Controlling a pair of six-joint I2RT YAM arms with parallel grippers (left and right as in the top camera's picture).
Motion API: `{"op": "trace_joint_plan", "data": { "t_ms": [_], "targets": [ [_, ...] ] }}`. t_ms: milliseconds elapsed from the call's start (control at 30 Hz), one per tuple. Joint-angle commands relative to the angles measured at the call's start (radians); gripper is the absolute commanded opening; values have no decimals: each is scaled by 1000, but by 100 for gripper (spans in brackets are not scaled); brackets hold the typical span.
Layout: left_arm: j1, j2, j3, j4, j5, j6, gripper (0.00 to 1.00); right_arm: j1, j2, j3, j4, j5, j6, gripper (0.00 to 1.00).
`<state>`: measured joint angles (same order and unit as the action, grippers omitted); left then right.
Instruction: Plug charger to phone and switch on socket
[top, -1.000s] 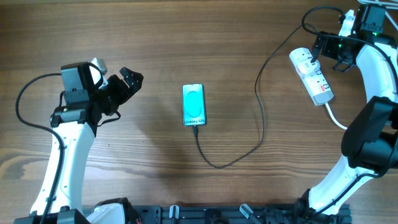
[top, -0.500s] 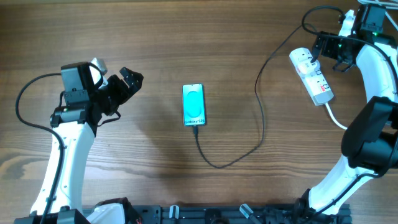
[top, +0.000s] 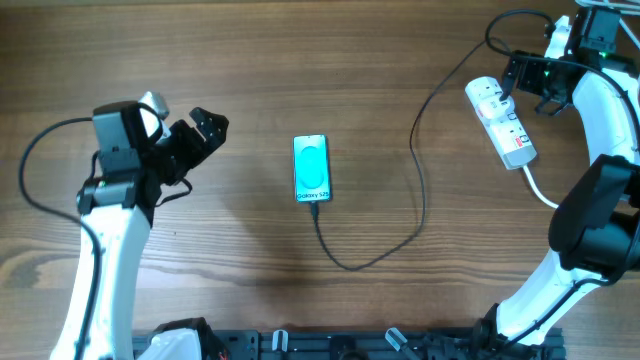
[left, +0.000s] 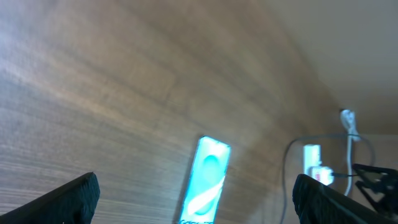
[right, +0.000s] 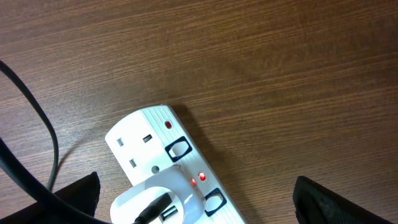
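The phone (top: 311, 168) lies flat mid-table, its turquoise screen lit; it also shows in the left wrist view (left: 208, 179). The black charger cable (top: 420, 200) runs from the phone's lower edge, loops right and up to a white plug (right: 155, 202) seated in the socket (top: 502, 122). In the right wrist view the socket (right: 158, 140) shows a small red light (right: 202, 176) lit beside the plug. My left gripper (top: 205, 128) is open and empty, left of the phone. My right gripper (top: 527, 78) is open and empty, just above the socket's far end.
The socket's thick white cord (top: 540, 190) trails off toward the right arm's base. A dark rail (top: 320, 345) runs along the table's front edge. Bare wooden table (top: 230, 240) lies between the left arm and the phone.
My left arm has shifted slightly upward. The phone, cable, socket and right arm have not moved.
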<state>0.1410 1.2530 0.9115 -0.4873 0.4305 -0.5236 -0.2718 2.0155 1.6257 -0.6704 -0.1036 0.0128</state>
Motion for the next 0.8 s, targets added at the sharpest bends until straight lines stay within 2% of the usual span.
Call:
{"op": "trace_joint_plan", "data": {
  "t_ms": [0, 133, 433, 667, 767],
  "targets": [
    [7, -145, 2, 3, -6, 23, 100, 0, -13, -5, 8, 11, -10, 100],
    [7, -214, 2, 3, -6, 23, 100, 0, -13, -5, 8, 10, -10, 100],
    [7, -223, 2, 2, -6, 23, 100, 0, -13, -5, 8, 10, -10, 100],
    [7, -253, -16, -161, -33, 23, 100, 0, -13, -5, 8, 10, -10, 100],
    [7, -276, -122, -152, -51, 23, 100, 0, -13, -5, 8, 11, -10, 100]
  ]
}}
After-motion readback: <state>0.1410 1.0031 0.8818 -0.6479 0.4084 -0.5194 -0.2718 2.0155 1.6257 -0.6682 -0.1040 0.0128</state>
